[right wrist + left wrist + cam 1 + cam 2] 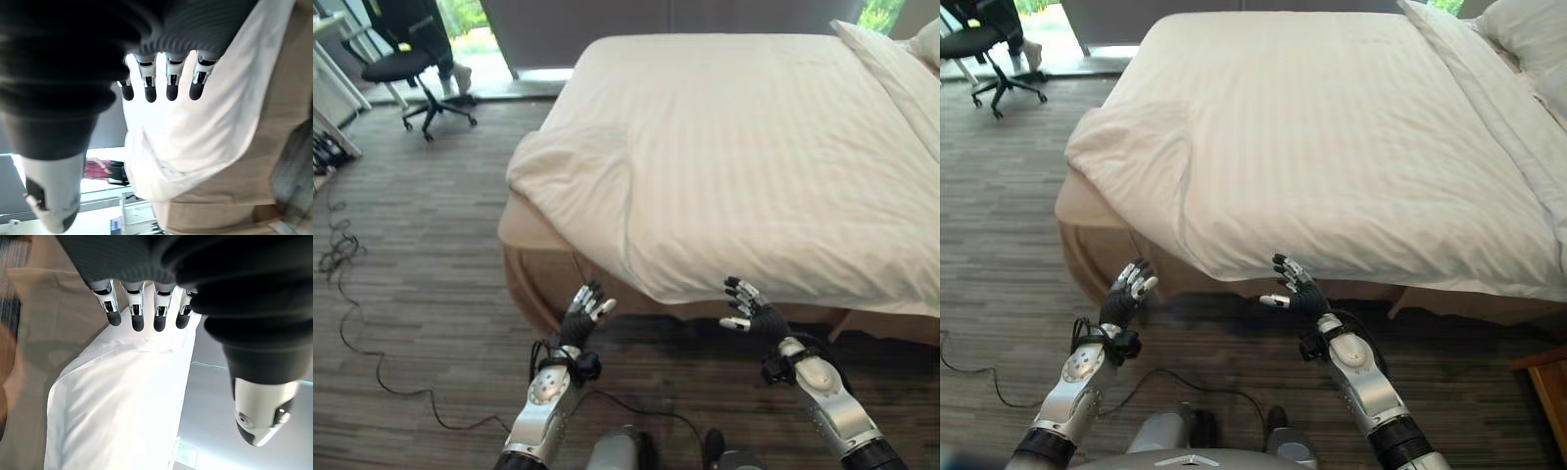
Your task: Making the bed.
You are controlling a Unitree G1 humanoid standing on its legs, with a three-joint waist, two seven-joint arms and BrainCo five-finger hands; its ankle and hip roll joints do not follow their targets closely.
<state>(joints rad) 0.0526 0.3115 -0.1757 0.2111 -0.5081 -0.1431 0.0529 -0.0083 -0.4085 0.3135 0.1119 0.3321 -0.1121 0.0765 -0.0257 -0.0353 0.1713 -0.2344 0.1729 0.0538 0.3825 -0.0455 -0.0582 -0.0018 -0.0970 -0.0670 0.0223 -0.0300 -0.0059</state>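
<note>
Here we note an office chair (406,69) at the far left by the window, with a person's leg (460,76) beside it. The duvet (744,166) covers the bed (533,259), its near-left corner bunched over the edge. The left hand (584,315) and right hand (752,308) hover apart before the bed, fingers straight, empty. The floor (421,274) is dark wood.

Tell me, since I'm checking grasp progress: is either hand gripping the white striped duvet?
No: the left hand and right hand hover open below the white striped duvet's hanging edge, touching nothing.
</note>
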